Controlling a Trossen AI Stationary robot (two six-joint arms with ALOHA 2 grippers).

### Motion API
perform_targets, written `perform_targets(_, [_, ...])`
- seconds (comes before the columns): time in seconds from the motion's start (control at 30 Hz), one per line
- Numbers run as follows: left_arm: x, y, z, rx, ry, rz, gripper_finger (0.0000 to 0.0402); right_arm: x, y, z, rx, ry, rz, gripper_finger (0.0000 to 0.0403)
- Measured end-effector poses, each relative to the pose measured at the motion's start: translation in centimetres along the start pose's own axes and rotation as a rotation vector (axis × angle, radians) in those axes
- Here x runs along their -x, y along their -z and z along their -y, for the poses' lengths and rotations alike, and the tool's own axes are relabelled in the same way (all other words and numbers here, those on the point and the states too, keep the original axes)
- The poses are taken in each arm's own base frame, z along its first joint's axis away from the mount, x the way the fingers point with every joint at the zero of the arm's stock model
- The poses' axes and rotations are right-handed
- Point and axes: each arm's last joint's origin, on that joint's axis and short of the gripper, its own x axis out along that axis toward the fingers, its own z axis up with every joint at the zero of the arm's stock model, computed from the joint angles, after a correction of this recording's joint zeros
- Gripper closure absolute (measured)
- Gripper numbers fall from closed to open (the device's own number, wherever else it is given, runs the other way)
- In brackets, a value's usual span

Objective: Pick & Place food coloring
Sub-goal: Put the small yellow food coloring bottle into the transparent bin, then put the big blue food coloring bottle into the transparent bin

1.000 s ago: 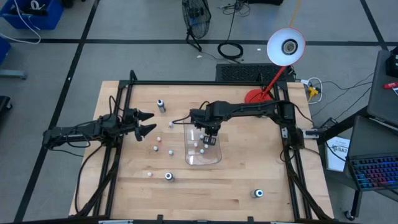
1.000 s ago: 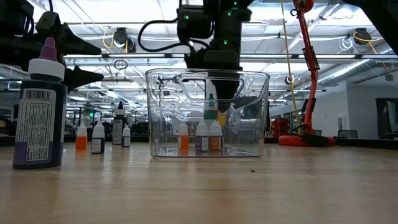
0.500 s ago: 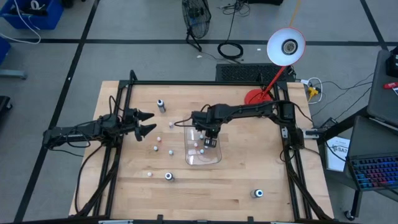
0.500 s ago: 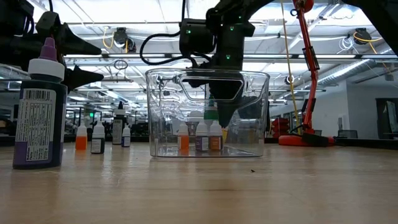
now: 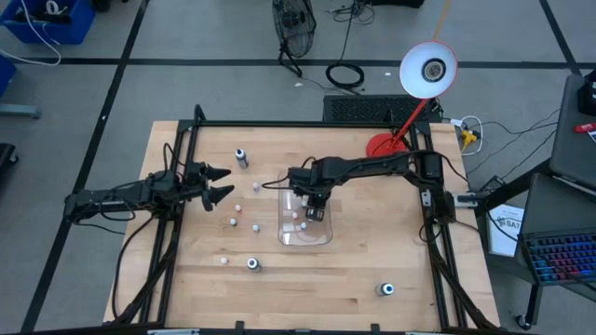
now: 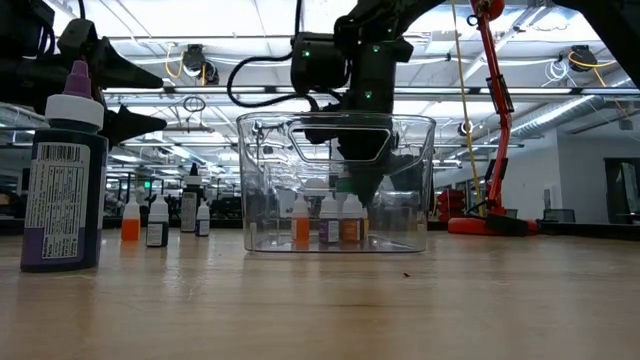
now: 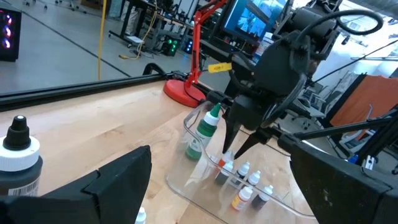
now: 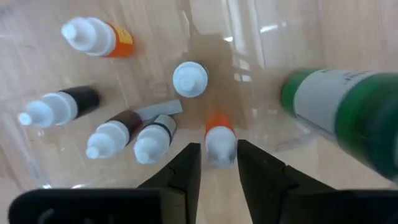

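Observation:
The food coloring is many small bottles. Several stand inside the clear tray (image 5: 300, 240), among them a small orange one with a white cap (image 8: 219, 142) and a larger green one (image 8: 348, 106). My right gripper (image 8: 219, 152) points down into the tray and is open, one finger on each side of the orange bottle, which stands on the tray floor. More bottles stand loose on the table (image 5: 252, 264) (image 5: 241, 156) (image 5: 386, 290). My left gripper (image 5: 222, 183) waits open over the table's left side. My right gripper comes from above with its fingertips (image 8: 191, 163) beside the cap end (image 8: 219, 134) of the orange bottle. Whether they touch the bottle, I cannot tell. The bottle stands upright on the tray floor.
A dark bottle with a purple-white cap (image 6: 65, 180) stands near the table's front. Small bottles (image 5: 231, 221) dot the wood left of the tray. A red desk lamp (image 5: 382, 144) stands at the far right corner. A black frame (image 5: 279, 124) borders the table.
My right gripper has sunk a little deeper into the tray, still pointing down. The left arm has kept still.

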Motion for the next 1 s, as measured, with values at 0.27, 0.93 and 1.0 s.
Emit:
perform_targets(0.27, [0.0, 0.0, 0.0, 0.0, 0.0, 0.0, 0.0023, 3.0, 0.5, -0.1, -0.089, -0.013, 0.06, 0.0309])
perform_targets(0.93, [0.0, 0.0, 0.0, 0.0, 0.0, 0.0, 0.0023, 13.0, 16.0, -14.6, -0.727, -0.065, -0.181, 0.0315])
perform_targets(1.0, [0.0, 0.0, 0.0, 0.0, 0.001, -0.001, 0.0023, 12.3, 18.0, -15.6, -0.765, 0.01, -0.233, 0.0315])
